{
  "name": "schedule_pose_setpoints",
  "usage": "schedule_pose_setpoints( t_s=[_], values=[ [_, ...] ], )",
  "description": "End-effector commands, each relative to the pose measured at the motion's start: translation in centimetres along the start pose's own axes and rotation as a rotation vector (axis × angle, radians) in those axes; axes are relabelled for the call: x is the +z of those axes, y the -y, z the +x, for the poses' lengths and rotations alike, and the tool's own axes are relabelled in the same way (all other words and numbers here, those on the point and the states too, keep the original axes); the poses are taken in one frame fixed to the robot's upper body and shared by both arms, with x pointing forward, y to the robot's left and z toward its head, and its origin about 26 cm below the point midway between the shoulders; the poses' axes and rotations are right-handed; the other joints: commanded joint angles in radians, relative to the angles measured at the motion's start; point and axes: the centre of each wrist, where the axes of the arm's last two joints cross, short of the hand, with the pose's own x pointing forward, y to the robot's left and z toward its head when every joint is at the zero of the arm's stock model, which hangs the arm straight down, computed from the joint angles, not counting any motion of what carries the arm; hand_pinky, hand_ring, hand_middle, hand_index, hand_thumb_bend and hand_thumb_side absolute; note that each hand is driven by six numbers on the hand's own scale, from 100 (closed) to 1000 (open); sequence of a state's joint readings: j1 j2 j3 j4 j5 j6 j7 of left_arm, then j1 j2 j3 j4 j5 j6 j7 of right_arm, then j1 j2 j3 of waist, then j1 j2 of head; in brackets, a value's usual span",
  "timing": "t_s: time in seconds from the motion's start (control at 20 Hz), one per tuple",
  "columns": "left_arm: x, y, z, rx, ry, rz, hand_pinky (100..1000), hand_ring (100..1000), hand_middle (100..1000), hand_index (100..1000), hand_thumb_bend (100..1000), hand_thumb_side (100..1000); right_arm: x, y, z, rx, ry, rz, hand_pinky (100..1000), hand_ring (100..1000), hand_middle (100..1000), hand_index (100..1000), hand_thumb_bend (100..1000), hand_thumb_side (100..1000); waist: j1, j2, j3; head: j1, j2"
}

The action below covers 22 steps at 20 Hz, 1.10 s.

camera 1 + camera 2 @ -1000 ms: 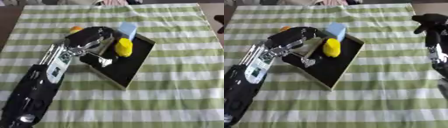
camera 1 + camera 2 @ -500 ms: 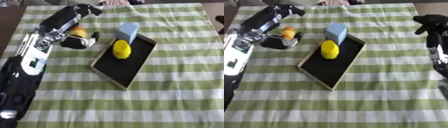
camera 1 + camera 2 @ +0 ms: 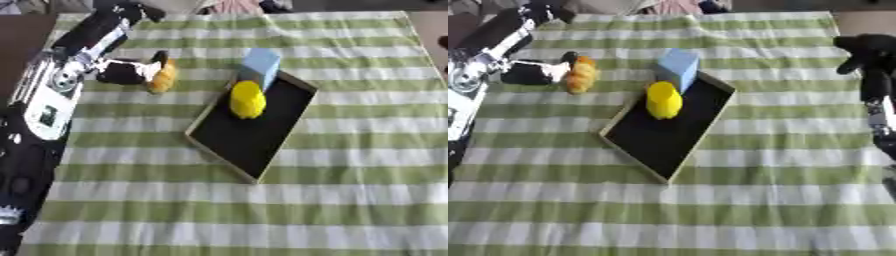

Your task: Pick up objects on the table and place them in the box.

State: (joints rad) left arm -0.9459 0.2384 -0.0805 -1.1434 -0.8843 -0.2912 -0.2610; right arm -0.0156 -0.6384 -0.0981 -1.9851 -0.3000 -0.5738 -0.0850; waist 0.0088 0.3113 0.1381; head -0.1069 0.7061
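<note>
Near the surface's far left edge, the left hand (image 3: pixel 122 72) holds dark fingers open above the small orange rounded object (image 3: pixel 162 76), which lies on the green-striped cloth (image 3: pixel 350 150), well apart from the shallow black box (image 3: pixel 249 135). The grip is open, so the object is not held. The right hand (image 3: pixel 866 50) idles, fingers curled on nothing.

Your left hand (image 3: pixel 131 70) sits upper left, above the orange object (image 3: pixel 161 76) — the yellow one (image 3: pixel 248 99) lies in the box (image 3: pixel 229 150).
</note>
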Motion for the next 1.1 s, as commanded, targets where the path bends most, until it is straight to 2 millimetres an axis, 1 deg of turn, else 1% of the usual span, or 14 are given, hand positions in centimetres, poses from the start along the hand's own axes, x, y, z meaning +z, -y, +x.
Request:
schedule_pose_setpoints(
  t_s=[0.05, 0.1, 0.15, 0.2, 0.25, 0.35, 0.5, 0.95, 1.0, 1.1],
  values=[
    [-0.2, -0.8, -1.1, -0.025, -0.047, 0.007, 881, 911, 783, 922, 215, 491, -0.8, 0.4, 0.5, 0.020, 0.029, 0.028, 947, 828, 518, 786, 100, 470, -0.004, -0.013, -0.003, 0.007, -0.017],
    [-0.3, -0.7, -1.2, -0.023, -0.053, -0.001, 881, 911, 783, 922, 219, 494, -0.9, 0.4, 0.5, 0.020, 0.031, 0.029, 947, 828, 518, 786, 100, 470, -0.004, -0.011, -0.004, 0.009, -0.019],
    [-0.4, -0.6, -1.4, -0.024, -0.056, -0.007, 885, 916, 787, 922, 273, 518, -0.9, 0.4, 0.5, 0.020, 0.033, 0.029, 948, 828, 518, 786, 100, 470, -0.004, -0.009, -0.006, 0.010, -0.020],
    [-0.4, -0.5, -1.4, -0.027, -0.057, -0.013, 885, 917, 788, 921, 287, 518, -1.0, 0.4, 0.5, 0.020, 0.035, 0.029, 948, 828, 518, 786, 100, 470, -0.004, -0.006, -0.008, 0.011, -0.021],
    [-0.5, -0.6, -1.5, -0.032, -0.058, -0.018, 886, 920, 789, 918, 320, 535, -1.0, 0.4, 0.6, 0.020, 0.038, 0.027, 948, 828, 518, 786, 100, 470, -0.003, -0.003, -0.009, 0.012, -0.023],
    [-0.7, -0.7, -1.7, -0.041, -0.058, -0.030, 884, 920, 790, 917, 344, 559, -1.2, 0.5, 0.6, 0.021, 0.046, 0.023, 947, 828, 520, 786, 100, 470, -0.002, 0.001, -0.012, 0.012, -0.026],
    [-0.9, -1.0, -2.0, -0.051, -0.068, -0.055, 875, 916, 791, 919, 366, 562, -1.6, 0.7, 0.7, 0.023, 0.064, 0.011, 945, 827, 521, 786, 100, 470, 0.001, 0.005, -0.016, 0.017, -0.027],
    [-1.9, -1.6, -2.9, -0.103, -0.120, -0.121, 892, 929, 805, 932, 423, 553, -2.1, 0.9, 0.9, 0.025, 0.079, 0.004, 946, 828, 520, 786, 100, 470, 0.011, 0.020, -0.026, 0.034, -0.030],
    [-2.0, -1.7, -2.9, -0.109, -0.118, -0.131, 903, 938, 810, 934, 434, 605, -2.2, 0.9, 0.9, 0.025, 0.081, 0.005, 946, 828, 519, 786, 100, 470, 0.013, 0.022, -0.029, 0.038, -0.030],
    [-2.4, -2.3, -3.0, -0.123, -0.103, -0.160, 908, 941, 812, 932, 454, 628, -2.3, 0.9, 0.9, 0.026, 0.081, 0.009, 947, 827, 518, 786, 100, 470, 0.016, 0.026, -0.033, 0.045, -0.030]
  ],
)
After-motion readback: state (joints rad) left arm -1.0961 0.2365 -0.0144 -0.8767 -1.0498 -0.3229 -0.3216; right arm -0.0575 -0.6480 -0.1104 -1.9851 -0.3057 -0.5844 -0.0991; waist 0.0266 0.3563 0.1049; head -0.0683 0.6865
